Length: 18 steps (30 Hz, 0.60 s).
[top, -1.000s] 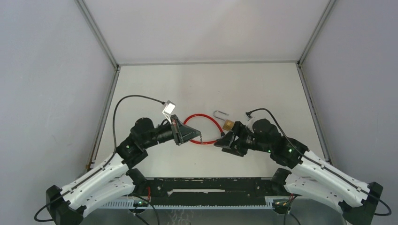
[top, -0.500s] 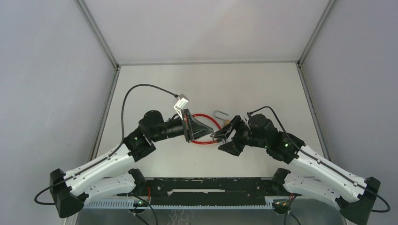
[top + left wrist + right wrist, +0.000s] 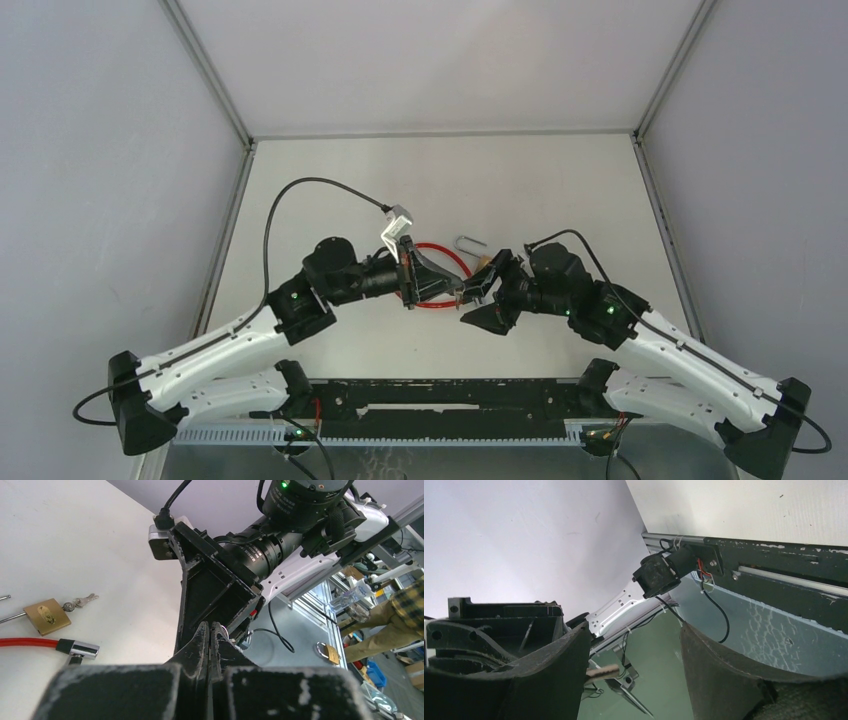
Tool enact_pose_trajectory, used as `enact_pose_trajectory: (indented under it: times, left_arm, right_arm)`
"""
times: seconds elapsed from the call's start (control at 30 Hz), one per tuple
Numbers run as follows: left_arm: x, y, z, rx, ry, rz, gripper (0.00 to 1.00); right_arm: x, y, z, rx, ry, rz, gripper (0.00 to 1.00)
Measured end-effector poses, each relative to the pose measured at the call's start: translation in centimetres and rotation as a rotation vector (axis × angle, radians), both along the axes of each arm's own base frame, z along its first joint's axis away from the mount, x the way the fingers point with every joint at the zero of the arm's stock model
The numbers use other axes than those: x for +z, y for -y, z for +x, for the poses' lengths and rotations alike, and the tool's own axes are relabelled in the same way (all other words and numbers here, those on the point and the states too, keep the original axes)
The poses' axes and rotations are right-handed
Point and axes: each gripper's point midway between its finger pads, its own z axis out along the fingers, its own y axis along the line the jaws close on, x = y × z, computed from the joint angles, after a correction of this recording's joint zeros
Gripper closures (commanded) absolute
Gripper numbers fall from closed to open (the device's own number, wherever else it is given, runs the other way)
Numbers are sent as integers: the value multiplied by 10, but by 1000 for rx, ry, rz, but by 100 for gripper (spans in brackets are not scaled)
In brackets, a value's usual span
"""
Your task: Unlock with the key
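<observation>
The padlock (image 3: pixel 47 616) is brass-gold, the cable (image 3: pixel 25 642) red with a silver end, the key (image 3: pixel 80 601) silvery, the bench (image 3: pixel 400 180) off-white.

The white table (image 3: pixel 430 180) carries a brass padlock (image 3: pixel 47 617) lying flat, with a small key (image 3: pixel 80 601) at its side (inserted or merely touching, I cannot tell). A red cable (image 3: pixel 25 642) lies just beside the padlock, ending in a metal tip (image 3: pixel 82 650).

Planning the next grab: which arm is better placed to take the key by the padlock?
Right, probably. The right fingers stand open and, seen from above, sit close beside the padlock and key; the left fingers are pressed shut and would need opening first.
</observation>
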Motion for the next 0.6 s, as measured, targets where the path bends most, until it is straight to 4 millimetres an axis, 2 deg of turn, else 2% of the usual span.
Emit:
enact_pose_trajectory:
  times: [0.17,0.33,0.47,0.6]
  left_arm:
    - [-1,3,-7,-17,34,20,100]
    - [-8,1,-7,-1,38,61,100]
    - [-20,-2,-4,26,23,111,100]
    - [-31,-6,-1,48,0,153,100]
  right_arm:
    - [1,0,1,-11,-13,8,27]
    - [0,4,1,-18,-8,-4,34]
    - [-1,13,0,0,87,-42,36]
    - [-5,31,-1,46,270,-127,38]
